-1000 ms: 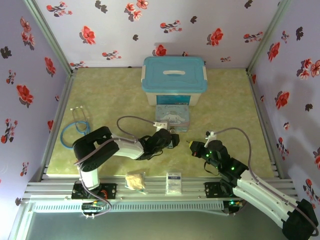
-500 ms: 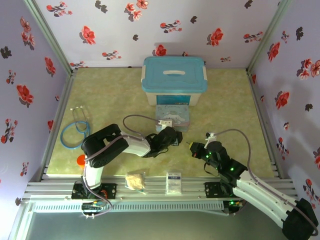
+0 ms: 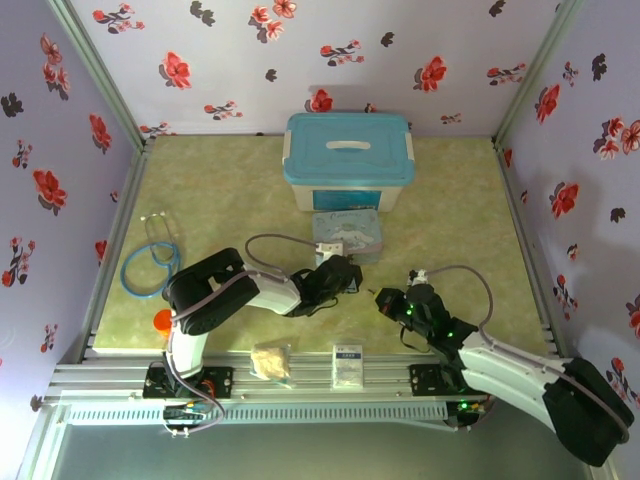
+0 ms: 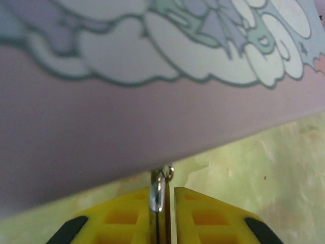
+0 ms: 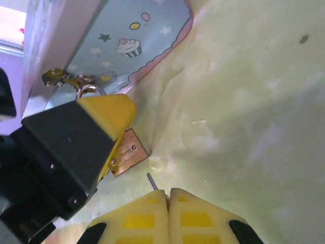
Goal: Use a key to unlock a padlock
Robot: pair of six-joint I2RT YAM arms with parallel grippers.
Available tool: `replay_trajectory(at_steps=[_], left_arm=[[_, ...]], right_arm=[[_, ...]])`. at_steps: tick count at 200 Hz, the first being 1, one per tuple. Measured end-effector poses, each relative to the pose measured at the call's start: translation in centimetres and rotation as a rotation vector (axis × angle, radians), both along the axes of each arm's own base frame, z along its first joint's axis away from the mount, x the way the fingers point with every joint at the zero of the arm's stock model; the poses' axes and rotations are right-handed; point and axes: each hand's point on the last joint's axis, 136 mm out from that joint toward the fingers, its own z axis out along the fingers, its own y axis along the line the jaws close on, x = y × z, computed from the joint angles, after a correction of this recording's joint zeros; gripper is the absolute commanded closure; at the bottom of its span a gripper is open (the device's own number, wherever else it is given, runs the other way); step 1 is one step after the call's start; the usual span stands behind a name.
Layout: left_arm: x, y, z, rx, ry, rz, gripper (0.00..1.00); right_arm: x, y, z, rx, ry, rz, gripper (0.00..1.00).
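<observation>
The padlock (image 5: 129,151), a tiny brass-gold body on a thin silver shackle, sits low over the pale green table (image 5: 244,101). It is about midway between the side edges, nearer the near edge than the far one, and hard against the front of the blue cartoon-printed tin (image 5: 137,30).

It is probably light, rigid and smooth. That makes it likely to swivel on its shackle or slip out of a loose pinch, so the flat faces of the body look like the safer hold when the key pushes in.

The left gripper (image 4: 165,192) has its yellow pads drawn close on a thin silver piece that looks like the shackle. In the right wrist view the brass body juts out from under one of those pads.

In that view the padlock's long axis seems to slant from the tin's front edge down towards the near edge of the table, bare brass end lowest. Which face carries the keyway cannot be told.

The key (image 5: 151,179) is a very small dark metal sliver, stiff but thin enough to bend or twist in the grip. It is pinched between the pressed-together fingers of the right gripper (image 5: 168,193), with only its tip showing. The tip points up at the brass body and sits just below it without touching.
</observation>
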Motion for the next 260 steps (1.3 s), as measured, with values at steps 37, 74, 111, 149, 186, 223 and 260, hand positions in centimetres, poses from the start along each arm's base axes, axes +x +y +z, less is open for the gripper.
replay_trajectory(at_steps=[37, 74, 111, 149, 186, 223, 260], left_arm=[[-0.5, 1.0, 0.5, -0.084, 0.046, 0.036, 1.0], [-0.4, 1.8, 1.7, -0.197, 0.088, 0.091, 1.0], [-0.5, 2.5, 1.9, -0.298, 0.134, 0.144, 1.0], [-0.1, 2.7, 2.9, -0.405, 0.158, 0.202, 1.0], [0.6, 2.9, 3.9, -0.468, 0.143, 0.251, 1.0], [0.9, 3.1, 4.6, -0.528, 0.149, 0.287, 1.0], [1.1, 3.8, 4.3, -0.531, 0.147, 0.328, 1.0]], right_arm=[[0.6, 0.6, 0.7, 0.111, 0.038, -0.062, 1.0], [0.8, 1.3, 1.1, 0.163, 0.052, -0.076, 1.0], [0.7, 2.1, 1.5, 0.19, 0.042, -0.072, 1.0], [0.6, 2.8, 1.7, 0.202, 0.032, -0.074, 1.0], [0.9, 3.6, 0.9, 0.21, 0.055, -0.088, 1.0], [0.9, 5.1, 0.6, 0.226, 0.051, -0.071, 1.0], [1.1, 5.8, 1.2, 0.266, 0.025, -0.094, 1.0]])
